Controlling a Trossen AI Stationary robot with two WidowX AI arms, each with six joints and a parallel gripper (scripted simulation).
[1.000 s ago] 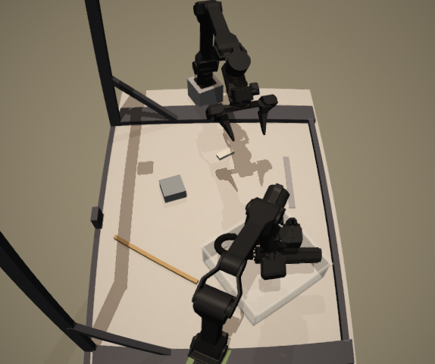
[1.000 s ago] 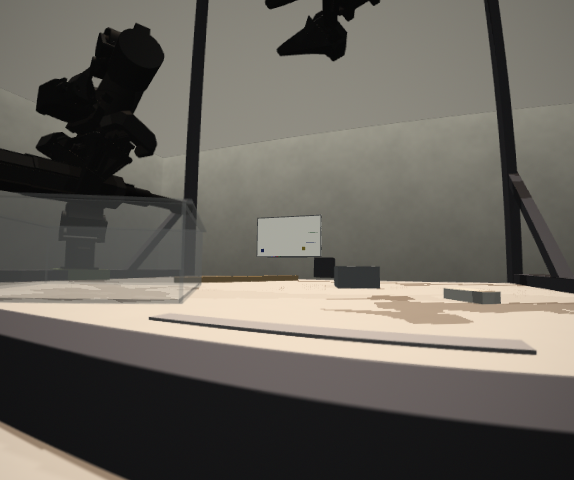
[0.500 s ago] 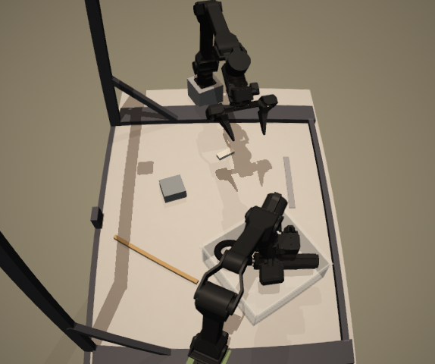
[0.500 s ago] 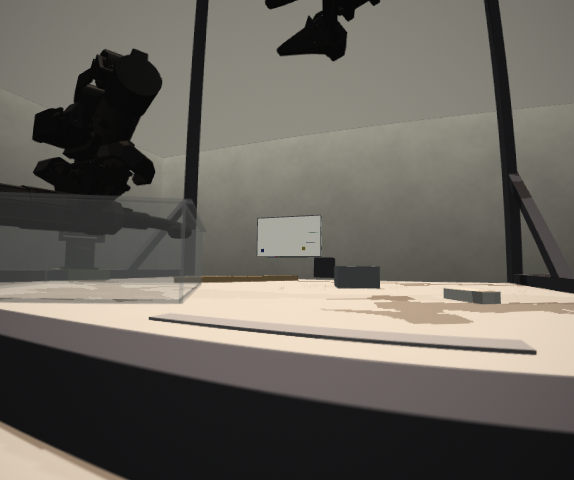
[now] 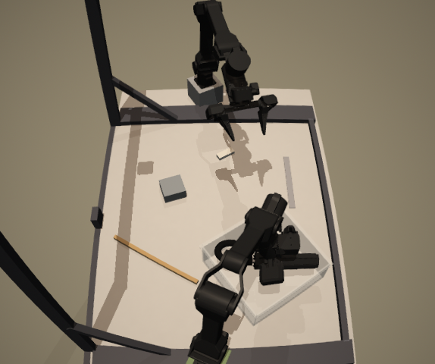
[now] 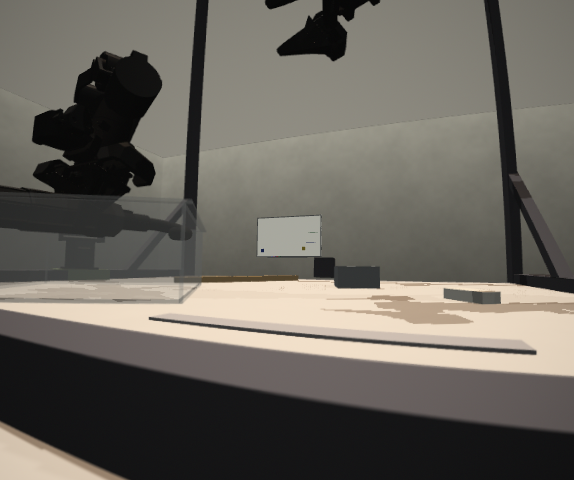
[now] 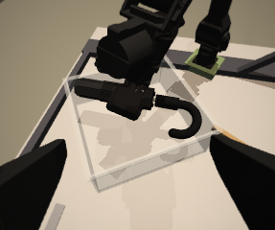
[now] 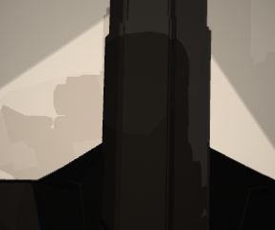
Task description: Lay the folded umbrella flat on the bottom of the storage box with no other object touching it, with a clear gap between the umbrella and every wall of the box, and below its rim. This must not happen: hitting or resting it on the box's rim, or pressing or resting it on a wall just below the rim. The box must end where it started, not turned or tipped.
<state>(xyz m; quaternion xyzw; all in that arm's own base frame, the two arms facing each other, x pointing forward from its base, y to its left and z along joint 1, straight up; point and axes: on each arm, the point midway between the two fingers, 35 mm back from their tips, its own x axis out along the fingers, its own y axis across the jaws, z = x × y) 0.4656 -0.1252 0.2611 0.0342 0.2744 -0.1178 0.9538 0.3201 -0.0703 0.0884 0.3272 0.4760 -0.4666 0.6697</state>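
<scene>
The black folded umbrella [image 5: 298,260] with its hook handle [image 5: 222,248] is inside the clear storage box [image 5: 267,270] at the near right of the table. My right gripper [image 5: 270,268] is shut on the umbrella's middle. In the exterior view the umbrella [image 6: 70,219] hangs level, below the box's [image 6: 75,248] rim and above its floor, with its tip close to a wall. The left wrist view shows the umbrella [image 7: 127,98] lying across the box [image 7: 137,134]. It fills the right wrist view [image 8: 156,115]. My left gripper [image 5: 248,133] is open and empty, high over the far edge.
A grey block [image 5: 173,188], a small white piece [image 5: 223,154], a grey strip [image 5: 289,182] and a wooden stick [image 5: 154,258] lie on the table outside the box. A small dark block [image 5: 96,216] sits on the left rail. Frame posts stand at the left corners.
</scene>
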